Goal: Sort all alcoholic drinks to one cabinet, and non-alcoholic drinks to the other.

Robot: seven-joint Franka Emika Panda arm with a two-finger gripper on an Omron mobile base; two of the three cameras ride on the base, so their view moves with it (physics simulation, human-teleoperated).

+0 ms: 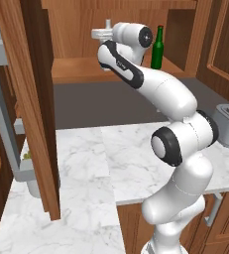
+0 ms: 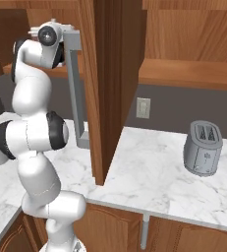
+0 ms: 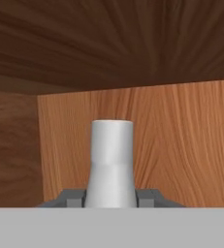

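White bottle [image 3: 111,160] held upright inside the upper cabinet, judged as such from its pale neck alone.
Stood with its long axis vertical, pinched at the neck by the gripper [image 3: 111,196], which was closed nearly all the way around it. Faced the cabinet's back wall [image 3: 181,145] straight ahead, close under the top panel. Hung over the left part of the shelf [image 1: 81,69], well apart from the green bottle [image 1: 157,48] at the shelf's right end. Probably needed lowering straight down before release; could not tell the gap beneath.
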